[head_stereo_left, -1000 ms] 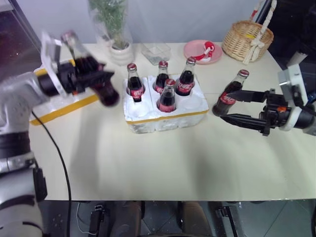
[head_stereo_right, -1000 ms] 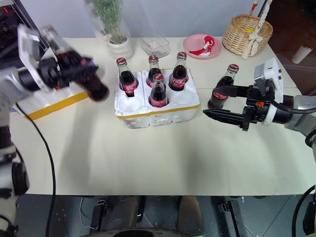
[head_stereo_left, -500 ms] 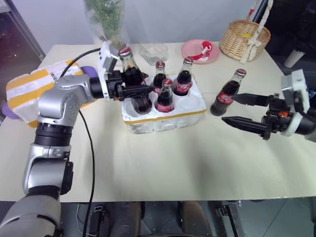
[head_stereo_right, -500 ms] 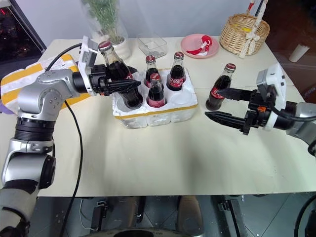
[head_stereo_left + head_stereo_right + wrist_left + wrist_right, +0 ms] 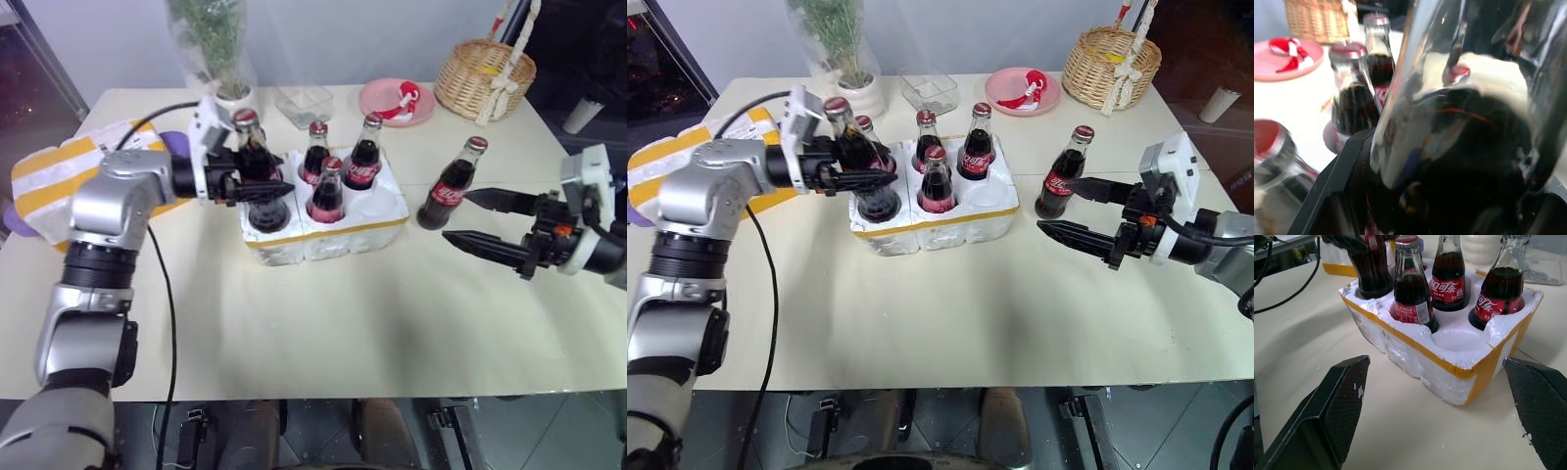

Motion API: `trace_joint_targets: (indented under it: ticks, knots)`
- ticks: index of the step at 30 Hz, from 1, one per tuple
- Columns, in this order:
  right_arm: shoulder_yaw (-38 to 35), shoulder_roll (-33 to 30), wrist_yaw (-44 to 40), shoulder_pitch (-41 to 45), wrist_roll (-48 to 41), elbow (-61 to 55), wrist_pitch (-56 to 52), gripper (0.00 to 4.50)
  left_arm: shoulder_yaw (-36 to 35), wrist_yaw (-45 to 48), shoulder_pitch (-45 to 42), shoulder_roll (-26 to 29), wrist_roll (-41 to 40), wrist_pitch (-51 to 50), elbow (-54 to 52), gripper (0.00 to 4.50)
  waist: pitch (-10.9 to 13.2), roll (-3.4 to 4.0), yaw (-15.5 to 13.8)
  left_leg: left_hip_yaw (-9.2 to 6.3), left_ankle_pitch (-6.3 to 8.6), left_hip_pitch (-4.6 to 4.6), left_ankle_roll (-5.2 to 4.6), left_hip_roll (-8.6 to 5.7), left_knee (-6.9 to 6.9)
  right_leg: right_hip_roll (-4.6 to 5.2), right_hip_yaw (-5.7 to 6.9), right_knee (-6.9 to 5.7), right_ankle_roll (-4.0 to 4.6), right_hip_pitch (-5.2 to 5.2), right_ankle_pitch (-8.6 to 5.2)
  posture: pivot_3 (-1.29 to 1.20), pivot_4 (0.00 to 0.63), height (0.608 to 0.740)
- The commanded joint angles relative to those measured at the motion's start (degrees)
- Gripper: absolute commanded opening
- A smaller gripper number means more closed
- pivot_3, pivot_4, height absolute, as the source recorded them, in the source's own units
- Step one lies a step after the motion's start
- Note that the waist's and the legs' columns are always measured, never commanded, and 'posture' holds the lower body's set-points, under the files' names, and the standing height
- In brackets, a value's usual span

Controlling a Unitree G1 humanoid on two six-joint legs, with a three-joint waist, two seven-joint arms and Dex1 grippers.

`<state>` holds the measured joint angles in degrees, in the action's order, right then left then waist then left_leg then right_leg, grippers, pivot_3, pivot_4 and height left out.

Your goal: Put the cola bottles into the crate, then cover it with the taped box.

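Cola bottles: four seated in crate point(image 5: 931, 220); fifth point(image 5: 854, 157) pinched by left gripper point(image 5: 872, 176) over well; sixth point(image 5: 1058, 176) on table beside spread right gripper point(image 5: 1068, 208); taped box point(image 5: 686, 162) unplaced.

Left arm point(image 5: 98, 211) is cased in silver-grey segments with black joint bands; a black cable is run along it. White camera blocks are mounted at both wrists. Fingers point(image 5: 485, 245) are black and tapered.

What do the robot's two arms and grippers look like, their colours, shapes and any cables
The left arm is built of rounded silver-grey shells with black bands at the joints, and a thin black cable loops alongside it. Each wrist carries a white block. The left gripper and the right gripper each have two long, tapered black fingers, textured inside.
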<state>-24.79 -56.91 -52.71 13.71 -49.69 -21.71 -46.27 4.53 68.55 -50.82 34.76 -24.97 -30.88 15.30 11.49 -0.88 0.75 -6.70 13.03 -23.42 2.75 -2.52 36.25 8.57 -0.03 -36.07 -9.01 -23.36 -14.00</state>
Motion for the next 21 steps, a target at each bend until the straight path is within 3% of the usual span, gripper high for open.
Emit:
trace_joint_targets:
  ticks: [1,4,6,8,11,13,16,21]
  knots:
    - [0.4,0.3,1.2,1.0,1.8,0.0,1.9,4.50,1.8,-0.8,1.6,-0.6,4.2,5.7,0.3,2.69,0.0,0.00,0.1,0.00,0.00,0.00,0.00,0.00,0.00,0.00,0.00,0.00,0.00,0.00,0.00,0.00,0.150,0.737]
    - [0.9,0.9,2.7,1.3,3.0,0.6,2.6,4.50,2.0,-3.8,2.8,-2.2,6.8,8.2,2.5,2.69,0.0,-0.02,0.0,-0.01,0.00,-0.02,0.00,0.00,-0.02,-0.01,0.00,-0.01,0.00,-0.04,0.00,0.00,0.150,0.737]
    - [0.9,1.6,3.9,1.4,3.5,0.9,2.5,4.50,0.9,-5.2,3.4,-2.9,6.5,8.1,2.7,3.73,0.0,0.01,0.0,0.00,0.00,0.00,0.00,-0.02,-0.01,0.02,0.00,0.00,0.00,-0.02,0.00,0.00,0.150,0.737]
    - [1.0,2.2,5.4,1.1,5.1,1.4,2.9,4.50,-0.6,-4.9,4.4,-2.6,4.6,6.7,0.6,4.48,0.0,0.01,0.0,0.00,0.00,0.00,0.00,-0.01,0.00,0.01,0.00,-0.01,0.00,-0.01,0.00,0.00,0.150,0.737]
    - [0.5,3.7,8.3,-0.5,7.7,2.1,3.9,4.50,-3.8,-4.5,5.8,-1.5,0.3,2.2,-4.6,4.48,0.0,0.01,0.1,0.00,0.00,0.01,0.00,-0.01,0.00,0.01,0.00,-0.02,0.00,-0.01,0.00,0.00,0.150,0.737]
    - [-0.7,5.7,12.1,-1.2,9.0,2.9,4.0,4.50,-8.4,-3.5,6.7,0.7,-7.7,-6.4,-10.6,4.48,0.0,0.01,0.1,-0.02,0.00,0.00,0.00,0.00,-0.02,0.00,0.00,-0.02,0.00,-0.03,0.00,0.00,0.150,0.737]
    - [-2.5,8.9,17.3,-0.9,9.9,4.3,3.8,4.50,-15.0,-2.5,8.6,5.5,-18.6,-17.3,-19.2,4.48,0.0,0.00,0.4,-0.03,0.00,-0.02,0.00,0.01,-0.03,0.00,-0.01,-0.03,0.00,-0.06,0.00,0.00,0.150,0.737]
    - [-1.0,12.6,22.6,2.0,12.5,7.9,5.1,4.50,-23.0,-1.9,14.7,15.2,-27.1,-25.6,-28.0,4.48,-0.1,0.10,0.6,-0.01,0.00,0.08,0.00,0.01,-0.05,0.00,-0.03,-0.05,0.01,0.00,-0.01,0.00,0.150,0.737]
